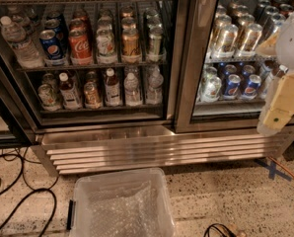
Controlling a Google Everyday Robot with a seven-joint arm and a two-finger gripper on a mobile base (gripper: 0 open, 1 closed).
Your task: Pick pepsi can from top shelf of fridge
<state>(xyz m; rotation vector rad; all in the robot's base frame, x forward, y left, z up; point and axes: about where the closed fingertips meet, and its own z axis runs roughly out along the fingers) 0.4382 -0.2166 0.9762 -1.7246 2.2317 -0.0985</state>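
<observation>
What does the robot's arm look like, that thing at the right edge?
A smooth, rounded white arm runs down to the gripper, a boxy pale-tan piece in front of the fridge. No cables or markings show on it.

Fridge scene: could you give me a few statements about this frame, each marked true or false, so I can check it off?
1. A pepsi can stands just left of the red Coca-Cola can in the fridge. True.
2. The gripper is touching that pepsi can. False: it is at the right edge of the view, in front of the right-hand door, far from that can.
3. The clear plastic bin stands on the floor in front of the fridge's louvred base. True.
4. The bin holds cans. False: only bubble wrap shows inside.
</observation>
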